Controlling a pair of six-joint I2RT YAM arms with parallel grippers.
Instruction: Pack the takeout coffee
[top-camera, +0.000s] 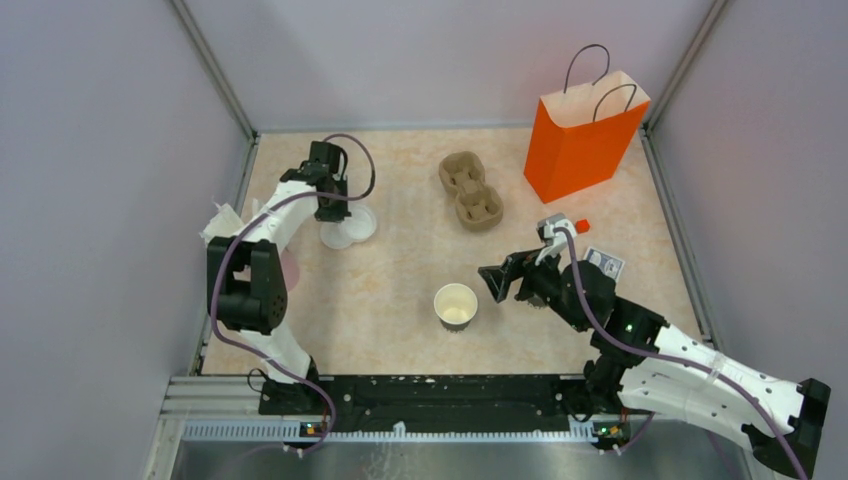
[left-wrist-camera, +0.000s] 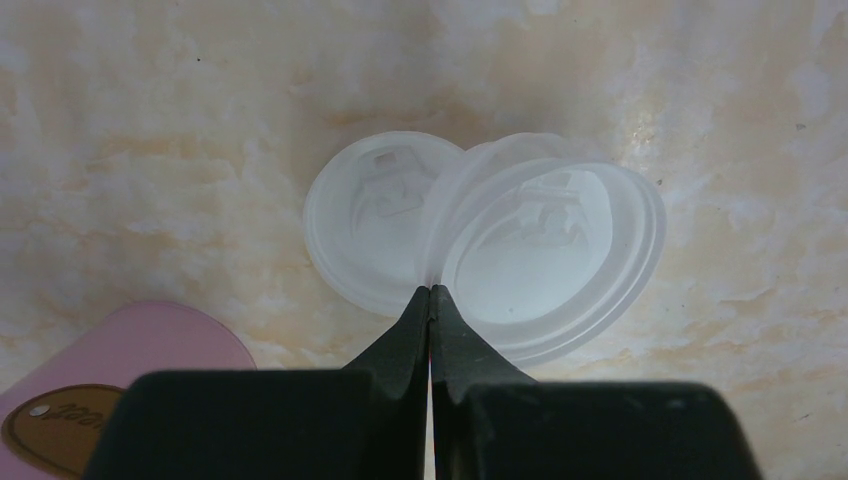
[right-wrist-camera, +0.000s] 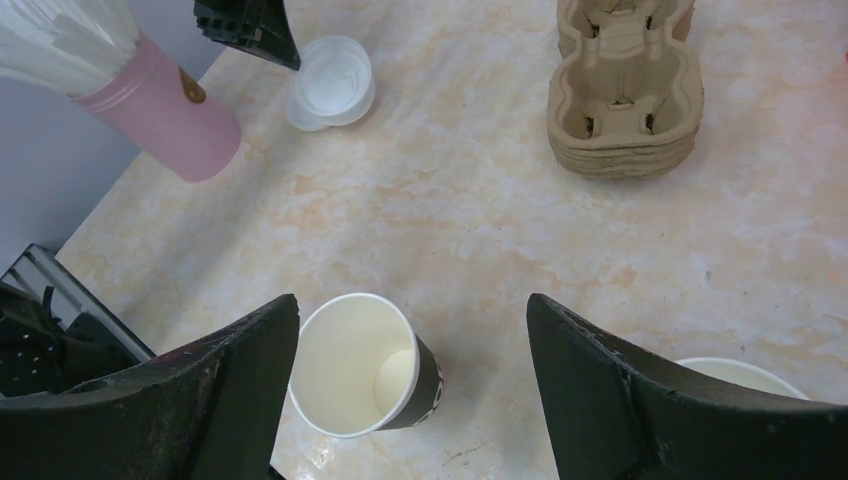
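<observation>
Uncapped takeout coffee cup (top-camera: 456, 305) stands upright on the counter (top-camera: 400, 260), just left of my wide-spread right gripper (top-camera: 492, 283), the nearer one; my left gripper (left-wrist-camera: 430, 295), pressed together, rests at the white lids (left-wrist-camera: 540, 250) far left.

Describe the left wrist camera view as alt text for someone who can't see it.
The left hand, shut, pinches the near rim of a tilted white lid that overlaps a second lid on the marbled table. A pink container shows lower left.
</observation>
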